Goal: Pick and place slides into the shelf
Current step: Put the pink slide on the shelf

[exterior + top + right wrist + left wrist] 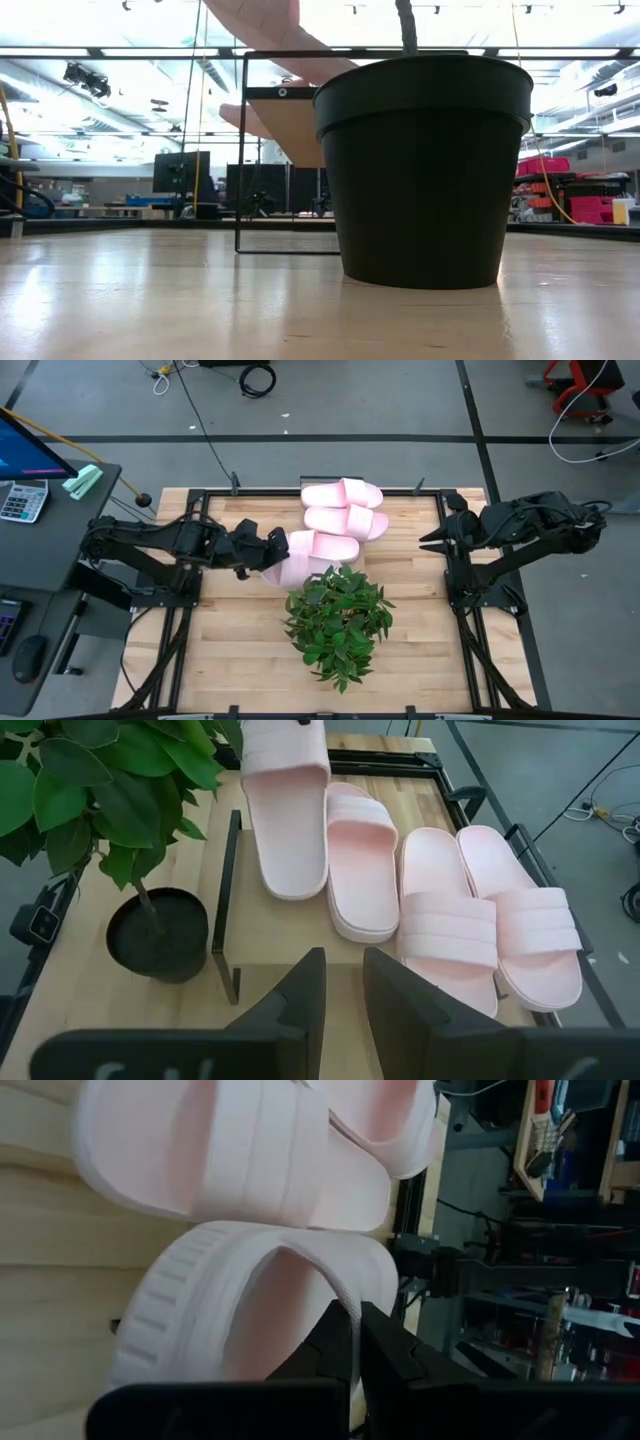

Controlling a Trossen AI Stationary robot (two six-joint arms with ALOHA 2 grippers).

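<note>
Four pale pink slides show in the right wrist view. Three lie side by side on the shelf's pale wood top [300,975]: two far ones [530,920] [450,910] and a third [360,860]. The shelf's black frame edge [224,900] runs beside the fourth slide [285,810], which my left gripper [274,552] is shut on, over the shelf's near end. In the low view this slide's sole [270,30] shows high up, slanting. My right gripper [345,990] is open and waits at the table's right side [428,540], touching nothing. My left gripper holds the fourth slide by the edge of its broad strap [350,1305], pinched between the two fingers [325,1345], one under the strap's arch and one outside it. The fingers come slanting down from the table's left. The slide sits tilted; whether any part rests on the shelf cannot be told.
A leafy green plant [338,620] in a black pot [425,170] stands just on the near side of the shelf, close to the held slide. Black frame rails border the table [200,500]. A desk with a keyboard and monitor stands off the table's left.
</note>
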